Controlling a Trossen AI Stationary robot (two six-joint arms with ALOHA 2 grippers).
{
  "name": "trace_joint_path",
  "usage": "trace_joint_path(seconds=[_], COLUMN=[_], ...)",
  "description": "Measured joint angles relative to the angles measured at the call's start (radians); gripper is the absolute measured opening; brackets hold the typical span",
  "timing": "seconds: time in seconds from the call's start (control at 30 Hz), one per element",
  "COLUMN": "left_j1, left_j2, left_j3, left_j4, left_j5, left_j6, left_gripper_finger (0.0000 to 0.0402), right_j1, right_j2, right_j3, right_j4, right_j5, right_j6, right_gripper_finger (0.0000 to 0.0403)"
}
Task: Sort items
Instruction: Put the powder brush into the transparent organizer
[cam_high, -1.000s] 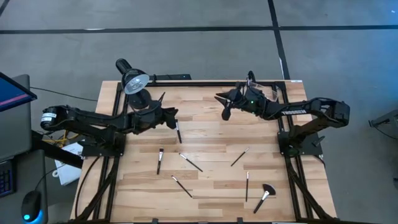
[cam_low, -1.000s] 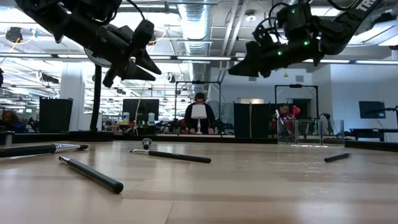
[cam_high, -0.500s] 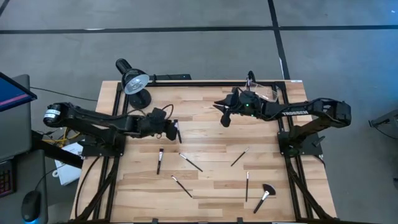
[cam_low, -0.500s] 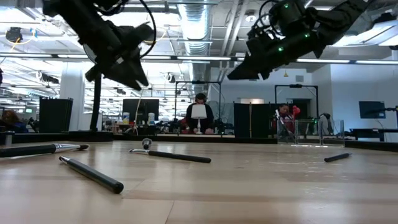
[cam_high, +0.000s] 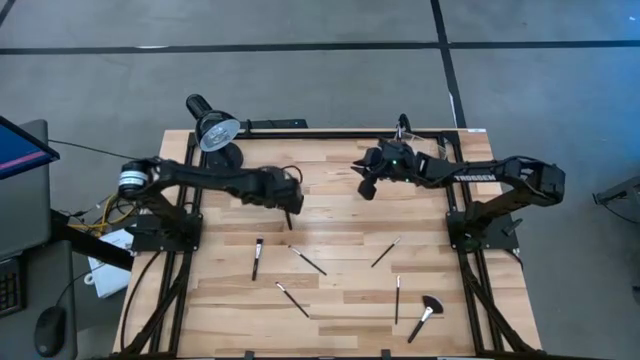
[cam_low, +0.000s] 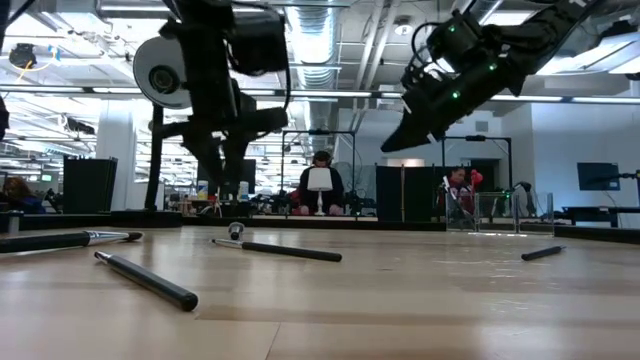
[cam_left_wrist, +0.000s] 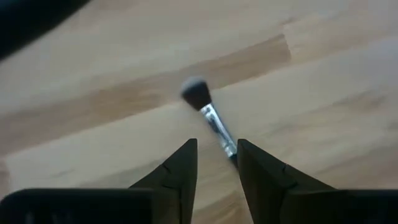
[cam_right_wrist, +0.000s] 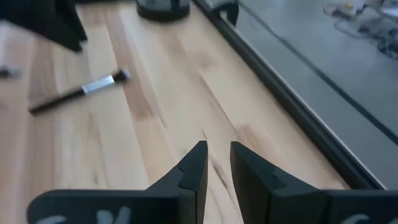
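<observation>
Several slim makeup brushes lie flat on the wooden table (cam_high: 340, 225). One with a silver ferrule and a dark bristle tip (cam_left_wrist: 208, 112) lies just under my left gripper (cam_left_wrist: 216, 149), which points steeply down above it, open and off the table (cam_low: 225, 165). Others lie nearer the front edge (cam_high: 257, 257) (cam_high: 307, 260) (cam_high: 385, 251), among them a black fan brush (cam_high: 427, 316). My right gripper (cam_high: 363, 188) hangs over the far middle of the table, tilted down, narrowly open, with nothing between its fingers (cam_right_wrist: 216, 149).
A black desk lamp (cam_high: 215, 133) stands at the far left corner. A clear plastic container (cam_high: 425, 150) stands at the far right, behind my right arm. The table's black frame edge (cam_right_wrist: 292, 99) runs close by my right gripper. People sit in the room beyond (cam_low: 320, 185).
My left gripper has moved down toward the table and has tipped from nearly level to steeply downward, ending over the silver-ferruled brush. My right gripper has tipped down somewhat while staying in place. The brushes have not moved.
</observation>
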Motion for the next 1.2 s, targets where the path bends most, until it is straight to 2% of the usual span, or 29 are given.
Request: trace_joint_path(seconds=[0.17, 0.3, 0.9, 1.2], left_j1=[0.081, 0.118, 0.124, 0.124], left_j2=[0.0, 0.019, 0.171, 0.188], left_j3=[0.002, 0.002, 0.002, -0.014], left_j4=[0.023, 0.026, 0.073, 0.083], left_j5=[0.145, 0.197, 0.204, 0.183], left_j6=[-0.035, -0.087, -0.152, -0.144], left_gripper_finger=[0.0138, 0.0164, 0.0174, 0.013], right_j1=[-0.035, -0.047, 0.017, 0.022], right_j2=[0.0, 0.0, 0.0, -0.001], right_j3=[0.0, 0.0, 0.0, 0.0], right_j4=[-0.024, -0.005, -0.004, -0.02], right_j5=[-0.002, -0.003, -0.006, -0.006], right_j6=[-0.003, 0.004, 0.007, 0.016], right_gripper_finger=[0.0062, 0.0062, 0.0062, 0.0062])
